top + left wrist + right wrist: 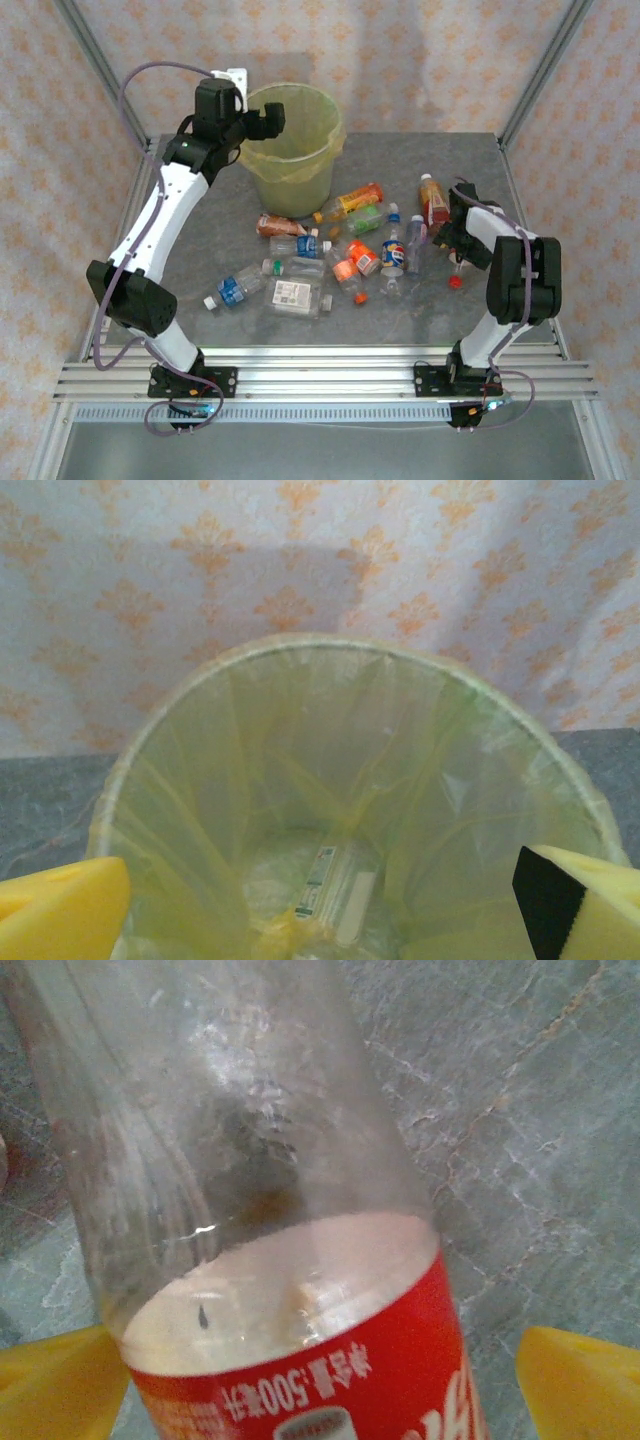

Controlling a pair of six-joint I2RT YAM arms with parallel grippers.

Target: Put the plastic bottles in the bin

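While the left tool (320,915) gapes over the rim of the bin (340,645), the right tool (320,1390) gapes around a red-labelled bottle (250,1160).

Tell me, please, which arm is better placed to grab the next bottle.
Right: the right gripper, open, straddles the red-labelled bottle on the table; the left gripper hangs open above the bin.

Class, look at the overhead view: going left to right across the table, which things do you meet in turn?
Blue-labelled bottle → flat white-labelled bottle → crushed orange-labelled bottle → blue-and-red-labelled bottle → orange-capped red-labelled bottle → right arm.
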